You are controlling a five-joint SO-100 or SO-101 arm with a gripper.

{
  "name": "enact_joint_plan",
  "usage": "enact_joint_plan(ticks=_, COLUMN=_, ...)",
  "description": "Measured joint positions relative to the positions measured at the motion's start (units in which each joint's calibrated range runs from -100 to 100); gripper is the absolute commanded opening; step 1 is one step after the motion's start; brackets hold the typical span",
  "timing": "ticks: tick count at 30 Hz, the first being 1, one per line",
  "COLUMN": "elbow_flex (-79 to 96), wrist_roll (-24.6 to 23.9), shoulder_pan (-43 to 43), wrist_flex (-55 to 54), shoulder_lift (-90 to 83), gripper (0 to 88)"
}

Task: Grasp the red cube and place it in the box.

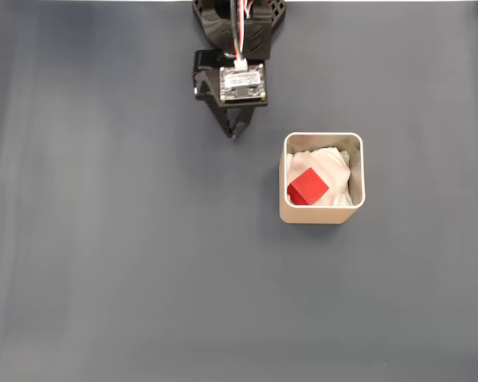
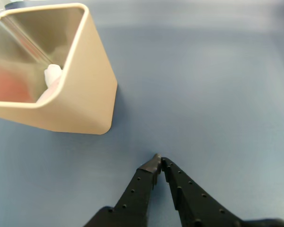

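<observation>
Dark grey surface [image 1: 103, 263] under everything. Beige box [image 1: 322, 213] upright in the fixed view, right of centre, lined with crumpled white paper [image 1: 334, 163]. Red cube [image 1: 307, 187] inside, resting on the paper toward the lower left corner. Black tool [image 1: 233, 137] up and left of the box, apart from it, fingertips pressed together, pinching nothing.

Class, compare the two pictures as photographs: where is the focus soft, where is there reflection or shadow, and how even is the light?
Fixed view: even, soft light, everything sharp, the red cube crisp inside the box, only a faint shadow beside the box. Wrist view: the gripper is sharp with its tips together, while the box is slightly soft, its shiny inner wall showing a blurred red reflection, with a soft shadow at its base.
</observation>
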Motion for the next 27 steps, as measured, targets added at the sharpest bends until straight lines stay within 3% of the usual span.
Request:
enact_joint_plan(ticks=11, elbow_flex=0.3, wrist_roll=-2.9, shoulder_pan=-2.2, wrist_flex=13.4, shoulder_lift=-5.9, gripper=0.1)
enact_joint_plan(ticks=27, elbow_flex=0.3, wrist_roll=-1.8, shoulder_pan=-0.5, wrist_flex=22.8, shoulder_lift=-6.6, gripper=0.1)
